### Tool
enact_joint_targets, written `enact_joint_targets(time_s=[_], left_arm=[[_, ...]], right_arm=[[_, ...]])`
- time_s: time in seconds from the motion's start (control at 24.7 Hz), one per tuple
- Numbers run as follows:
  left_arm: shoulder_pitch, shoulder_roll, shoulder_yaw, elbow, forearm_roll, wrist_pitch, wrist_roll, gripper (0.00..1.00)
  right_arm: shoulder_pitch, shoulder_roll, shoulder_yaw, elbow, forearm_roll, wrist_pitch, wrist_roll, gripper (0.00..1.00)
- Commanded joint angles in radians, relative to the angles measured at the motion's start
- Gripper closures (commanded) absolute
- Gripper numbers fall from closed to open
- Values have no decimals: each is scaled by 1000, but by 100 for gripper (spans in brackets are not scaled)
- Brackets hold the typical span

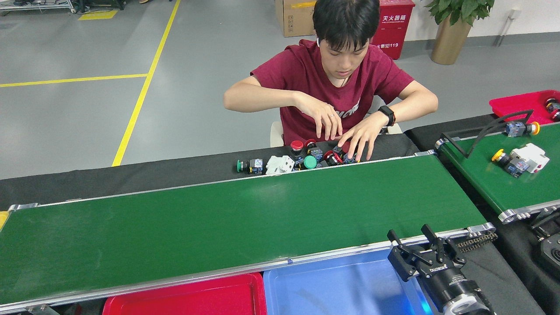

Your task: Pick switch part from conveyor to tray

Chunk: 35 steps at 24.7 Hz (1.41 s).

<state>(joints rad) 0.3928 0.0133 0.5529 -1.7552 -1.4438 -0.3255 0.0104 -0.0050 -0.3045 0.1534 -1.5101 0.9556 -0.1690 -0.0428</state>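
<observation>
Belt (227, 227) lay bare in front of you, operator — not one switch part on it. Your right gripper (418, 256) hovered over the near rail, above the blue tray (332, 288), jaws apart and holding nothing; your left gripper was out of sight. The parts (302, 159) sat in a heap on the black cloth beyond the far rail, under the person's hands (345, 131). So you were at the waiting step, I'd say. Next move called for a part set on the belt, then a reach out over it.
</observation>
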Motion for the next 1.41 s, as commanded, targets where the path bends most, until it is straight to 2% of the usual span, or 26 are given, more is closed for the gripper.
enact_joint_targets(time_s=[0.0,0.2,0.49,0.73,1.05,1.21,1.37], left_arm=[[-8,1,-1,-9,2,9,8,0],[-8,-1,-1,-3,3,9,7,0],[-19,-4,22,-3,5,11,8,0],[-15,-4,22,-6,6,11,8,0],[-14,-6,10,-4,8,8,8,0],[-35,-6,-22,-4,8,3,8,0],[-66,-3,-47,-3,6,2,8,0]], right_arm=[[-7,-8,-12,-5,-2,-46,17,12],[-7,-4,-28,-2,-3,-57,152,12],[-7,1,-37,-12,-2,-57,150,12],[14,2,-74,-59,-2,-58,150,12],[77,31,-133,-114,0,-52,149,14],[100,54,-207,-136,3,-50,135,14],[168,76,-255,-180,11,-44,123,14]])
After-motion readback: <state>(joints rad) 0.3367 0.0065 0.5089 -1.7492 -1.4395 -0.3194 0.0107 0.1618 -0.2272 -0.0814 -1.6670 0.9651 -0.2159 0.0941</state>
